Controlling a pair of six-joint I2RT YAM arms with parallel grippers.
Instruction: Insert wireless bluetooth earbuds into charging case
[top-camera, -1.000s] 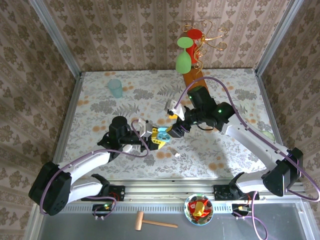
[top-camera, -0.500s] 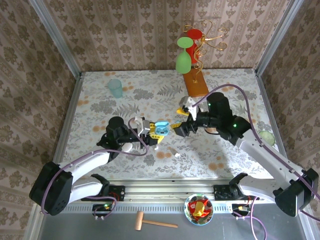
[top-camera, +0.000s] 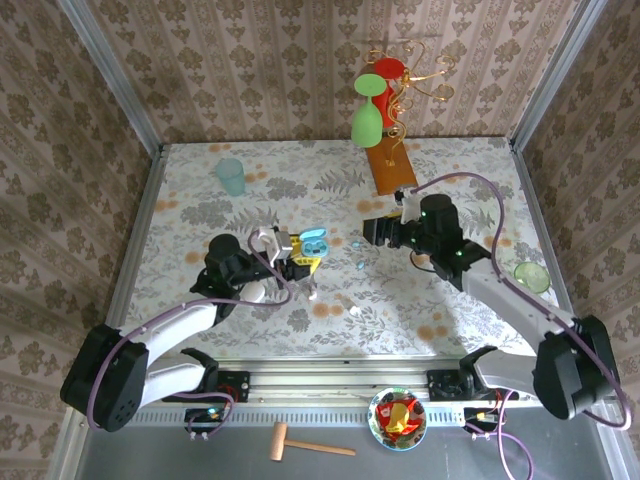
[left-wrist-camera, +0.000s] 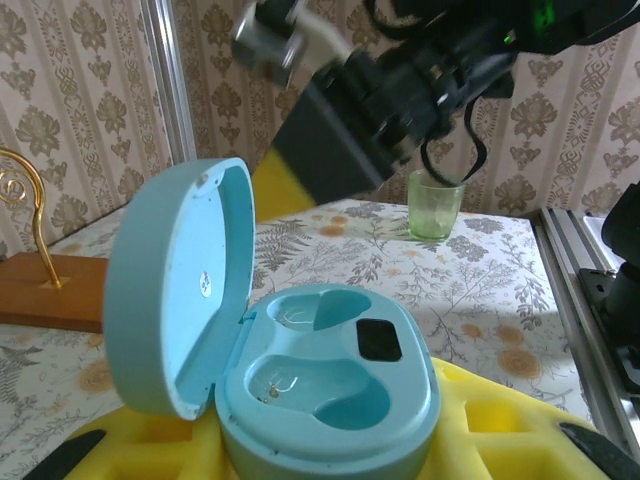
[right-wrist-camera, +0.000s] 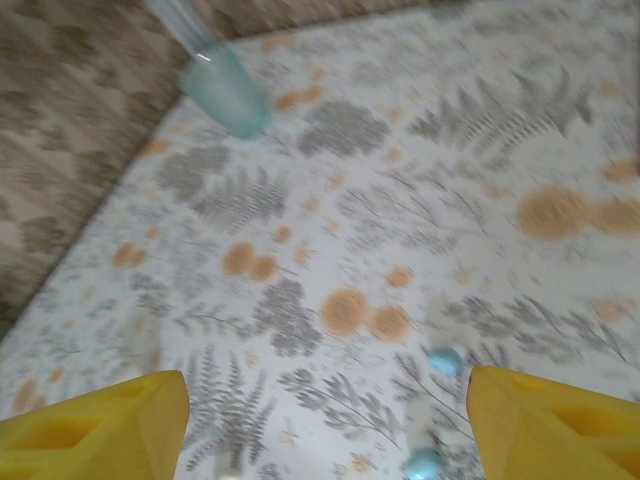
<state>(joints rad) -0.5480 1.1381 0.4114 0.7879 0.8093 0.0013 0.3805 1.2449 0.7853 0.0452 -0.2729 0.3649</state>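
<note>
The pale blue earbuds (right-wrist-camera: 445, 362) lie loose on the flowered table (top-camera: 190, 215), two of them close together just ahead of your right gripper (right-wrist-camera: 325, 420); from above you can see them as small blue specks (top-camera: 360, 265) between the two arms. A blurred whitish piece sits between the two blue buds in the right wrist view, too soft to identify. Two small white pieces (top-camera: 350, 306) lie nearer the arm bases; you cannot tell from here whether they are buds. The charging case (left-wrist-camera: 330, 390) is pale blue, with its lid hinged up and back to the left, and both of its moulded wells are bare. Your left gripper (top-camera: 300, 258) has that case clamped between its yellow fingers (left-wrist-camera: 500, 420), holding it off the table with the open face turned up. Your right gripper has its yellow fingers (right-wrist-camera: 95, 420) spread wide with nothing between them, and it hangs over the table just beside the case, on the far side of the blue buds. The teal cup (top-camera: 231, 176) stands well apart, toward the far left corner.
</note>
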